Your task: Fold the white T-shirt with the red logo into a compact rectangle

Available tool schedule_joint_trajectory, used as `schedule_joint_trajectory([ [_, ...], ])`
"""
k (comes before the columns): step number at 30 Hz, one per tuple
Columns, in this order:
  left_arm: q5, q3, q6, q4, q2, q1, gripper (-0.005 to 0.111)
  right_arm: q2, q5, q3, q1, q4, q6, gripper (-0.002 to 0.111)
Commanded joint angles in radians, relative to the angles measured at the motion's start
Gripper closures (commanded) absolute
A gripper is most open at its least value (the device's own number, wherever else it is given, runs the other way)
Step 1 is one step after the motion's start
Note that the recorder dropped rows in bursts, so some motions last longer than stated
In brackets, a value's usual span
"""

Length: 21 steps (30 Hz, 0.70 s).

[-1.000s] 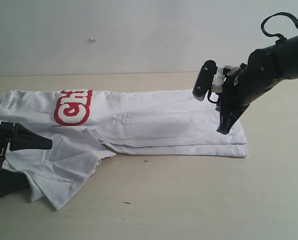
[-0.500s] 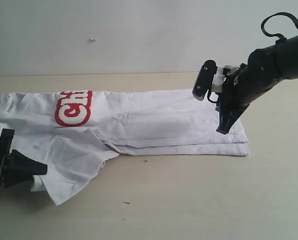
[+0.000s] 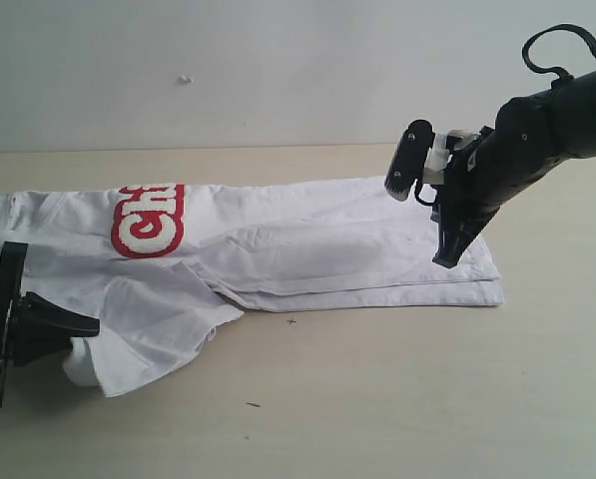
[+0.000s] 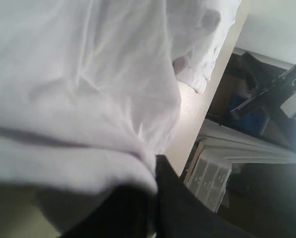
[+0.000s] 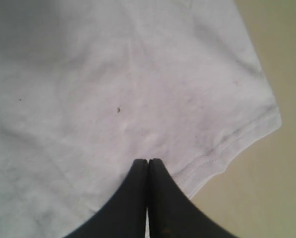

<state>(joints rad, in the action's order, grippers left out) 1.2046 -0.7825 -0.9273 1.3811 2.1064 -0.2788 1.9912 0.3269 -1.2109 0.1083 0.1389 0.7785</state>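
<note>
White cotton stretched across the middle of the exterior view: the white T-shirt [image 3: 317, 244] lay folded lengthwise on the tan table [image 3: 377, 399], with the red logo [image 3: 148, 220] towards its left end. At lower left, the left gripper [image 3: 86, 325] was clenched on a bunched fold of the shirt. At right, the right gripper [image 3: 445, 259] pointed down over the hem, jaws pressed together and holding nothing.

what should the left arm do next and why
Probably lift the left gripper and carry the loose sleeve flap across onto the white T-shirt body. Its jaws look shut on the flap's bunched edge, the flap sticks out past the folded long strip, and the closed right gripper sits over the hem end, not pinning it.
</note>
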Motion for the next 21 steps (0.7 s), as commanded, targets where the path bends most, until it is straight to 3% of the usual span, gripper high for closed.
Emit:
schedule_joint_trajectory([
  [1,0.016,0.003,0.023,0.041,-0.01,-0.001,0.105,-0.014,-0.009,0.005,-0.003,-0.008,-0.006,0.108],
  [11,0.016,-0.057,-0.018,0.248,-0.129,-0.003,0.105,-0.014,-0.009,0.005,-0.003,-0.008,-0.006,0.108],
  [20,0.016,-0.192,0.013,0.297,-0.142,-0.001,0.105,-0.014,-0.009,0.005,-0.003,-0.008,-0.006,0.108],
  [21,-0.034,-0.2,0.013,0.297,-0.14,0.001,0.105,-0.014,-0.009,0.005,-0.003,-0.008,-0.006,0.108],
])
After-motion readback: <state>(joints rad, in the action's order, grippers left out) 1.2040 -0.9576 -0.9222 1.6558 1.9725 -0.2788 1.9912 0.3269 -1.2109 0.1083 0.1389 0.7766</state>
